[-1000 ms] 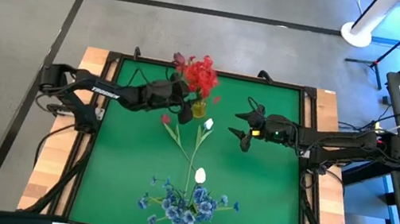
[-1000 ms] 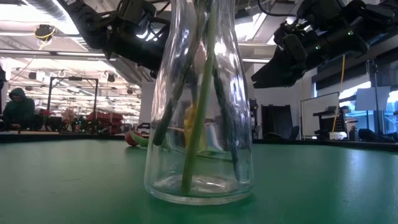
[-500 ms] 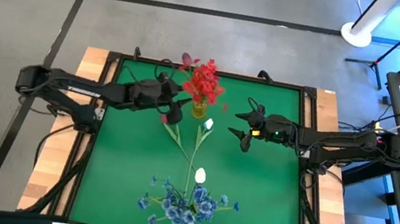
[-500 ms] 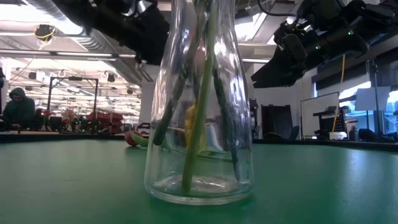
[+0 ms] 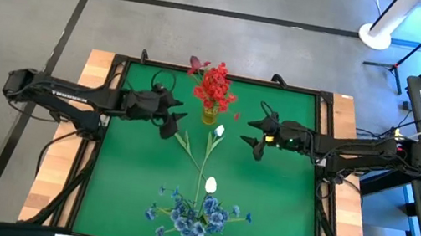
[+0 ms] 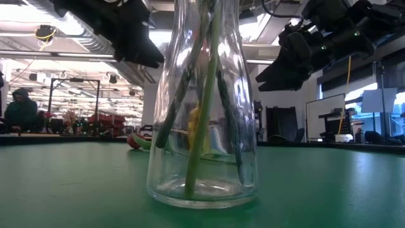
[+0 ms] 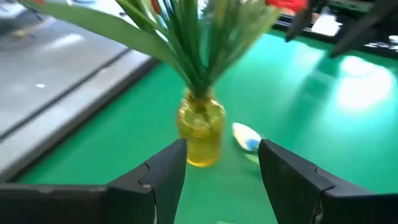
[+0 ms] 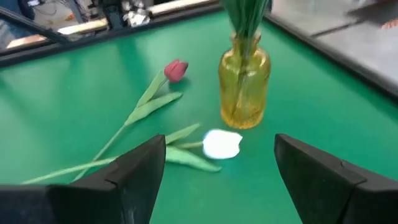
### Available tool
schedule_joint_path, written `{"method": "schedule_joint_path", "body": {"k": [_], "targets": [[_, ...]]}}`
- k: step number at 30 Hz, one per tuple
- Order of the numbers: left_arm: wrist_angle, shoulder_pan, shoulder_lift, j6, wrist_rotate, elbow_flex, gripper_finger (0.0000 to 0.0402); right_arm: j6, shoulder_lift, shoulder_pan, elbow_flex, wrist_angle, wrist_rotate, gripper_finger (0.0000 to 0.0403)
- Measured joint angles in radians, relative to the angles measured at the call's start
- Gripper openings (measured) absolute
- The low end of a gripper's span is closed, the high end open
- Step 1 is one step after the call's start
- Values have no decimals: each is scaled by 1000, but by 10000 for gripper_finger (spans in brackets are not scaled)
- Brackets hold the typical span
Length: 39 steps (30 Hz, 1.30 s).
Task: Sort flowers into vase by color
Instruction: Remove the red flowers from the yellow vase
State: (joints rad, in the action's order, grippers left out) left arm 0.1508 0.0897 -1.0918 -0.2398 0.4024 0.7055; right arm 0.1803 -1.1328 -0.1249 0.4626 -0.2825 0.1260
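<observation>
We start from the red flowers (image 5: pixel 214 86), which stand in the yellow vase (image 5: pixel 209 116) at the upper centre of the high view. On the green mat (image 5: pixel 124 181) below the vase lie a pink-red rosebud (image 8: pixel 176 70) and one white bud (image 5: pixel 211 185), their stems meeting toward the lower centre. There the blue flowers (image 5: pixel 199 216) are gathered in a clear glass vase (image 6: pixel 202 107), which fills the middle of the low view.

The left gripper (image 5: pixel 173 120) is just left of the yellow vase, empty, with its fingers apart. The right gripper (image 5: pixel 252 135) waits right of the vase, also spread and holding nothing.

We judge that the step in hand is to take the rosebud, because it belongs to the red group. To do it well, we should lower the left gripper over the stem (image 8: pixel 134 118) a little behind the head, where it lies free of the white bud's leaves, and close across it. The stems cross near each other, so a low and narrow approach avoids dragging the neighbour. When we lift, we keep clear of the yellow vase, which is light and could tip.
</observation>
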Motion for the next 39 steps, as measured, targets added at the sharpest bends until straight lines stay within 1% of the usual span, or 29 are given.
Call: {"method": "schedule_joint_path", "body": {"k": [3,7,15,21,23,26,28,33,37,39], "targets": [[20,-36,0,-56,-20,0,196,56,0,0,0,43,-26,298],[26,-87,-1,-68,-19,0,196,131,0,0,0,92,-32,298],[24,-130,-1,-57,-2,0,196,215,-41,0,0,91,-32,298],[-1,-152,-1,-33,2,0,196,231,-99,0,0,37,-32,298],[-63,-143,-8,3,14,-5,196,231,-112,0,0,14,-32,298],[-223,-109,-32,83,18,-35,196,231,-124,0,0,-44,-32,298],[-323,-67,-67,118,2,-54,196,231,-129,0,0,-85,-33,298],[-490,41,-186,120,-80,-83,196,231,-129,0,0,-118,-40,298],[-621,79,-272,120,-133,-84,196,210,-129,0,0,-112,-40,298],[-680,89,-300,121,-139,-84,196,205,-129,0,0,-111,-40,298]]}}
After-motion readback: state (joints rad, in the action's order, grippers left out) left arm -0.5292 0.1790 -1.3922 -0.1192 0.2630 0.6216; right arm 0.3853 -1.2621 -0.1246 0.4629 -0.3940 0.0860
